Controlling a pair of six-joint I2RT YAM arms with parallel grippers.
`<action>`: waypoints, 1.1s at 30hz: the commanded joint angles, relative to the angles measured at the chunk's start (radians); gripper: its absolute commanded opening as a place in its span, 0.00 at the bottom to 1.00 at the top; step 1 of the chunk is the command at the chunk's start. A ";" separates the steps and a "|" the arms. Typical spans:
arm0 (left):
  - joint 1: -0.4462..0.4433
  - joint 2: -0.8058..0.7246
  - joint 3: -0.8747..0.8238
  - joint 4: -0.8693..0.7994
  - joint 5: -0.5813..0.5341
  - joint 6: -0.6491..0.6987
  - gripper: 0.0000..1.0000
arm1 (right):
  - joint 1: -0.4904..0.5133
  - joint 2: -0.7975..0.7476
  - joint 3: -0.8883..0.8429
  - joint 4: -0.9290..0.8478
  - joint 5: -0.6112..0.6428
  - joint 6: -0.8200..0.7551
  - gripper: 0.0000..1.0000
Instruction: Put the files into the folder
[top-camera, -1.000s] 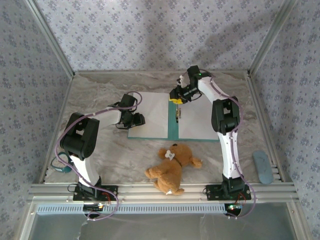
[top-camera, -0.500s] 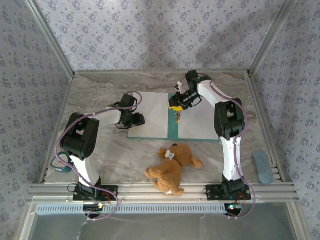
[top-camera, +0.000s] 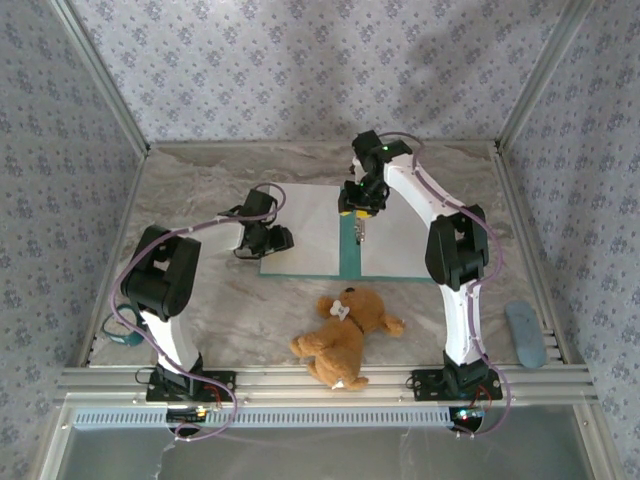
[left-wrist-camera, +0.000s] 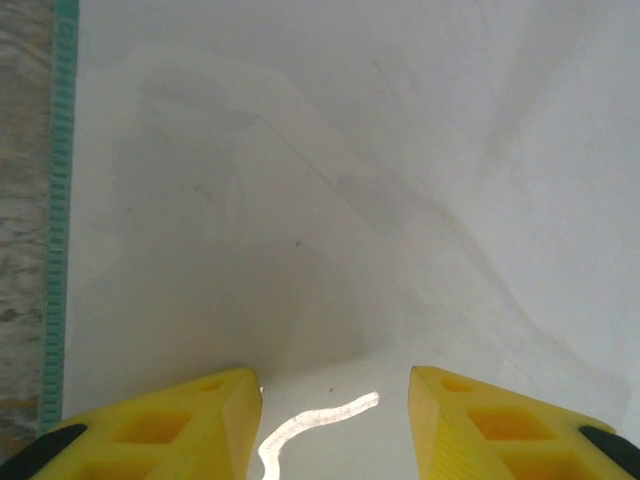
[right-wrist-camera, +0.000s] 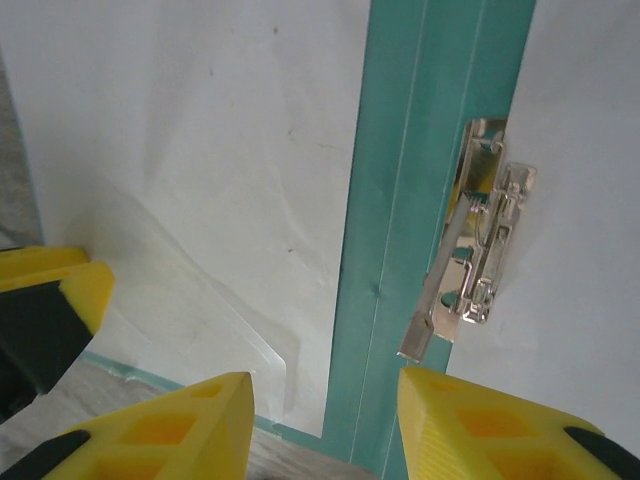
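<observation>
Top view: the folder (top-camera: 347, 262) lies open mid-surface (top-camera: 200, 190), the 2 files (top-camera: 308, 225) covering its halves; a teddy (top-camera: 345, 330) sits nearer the arm bases

Left wrist: left tool (left-wrist-camera: 335, 420), fingers apart, over 1 of the files

Right wrist: right tool (right-wrist-camera: 325, 420), fingers apart, above the spine beside the clip (right-wrist-camera: 480, 260)

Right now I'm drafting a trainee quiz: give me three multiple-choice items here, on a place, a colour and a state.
1. The teddy bear lies: A against the far wall; B on the table, on the near side of the folder; C on the folder.
2. The folder's spine is: A red; B black; C teal.
3. The right gripper is: A open; B shut on a clip; C shut on a sheet.
B, it sits nearer than the folder; C, a teal strip; A, its fingers stand apart.
</observation>
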 joint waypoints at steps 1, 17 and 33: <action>-0.038 0.047 -0.048 -0.055 0.013 -0.054 0.45 | 0.020 0.019 0.054 -0.111 0.128 0.075 0.44; -0.064 0.062 -0.035 -0.078 -0.025 -0.075 0.45 | 0.010 0.137 0.174 -0.197 0.210 0.120 0.36; -0.066 0.083 -0.020 -0.092 -0.027 -0.074 0.45 | 0.004 0.176 0.179 -0.204 0.183 0.111 0.25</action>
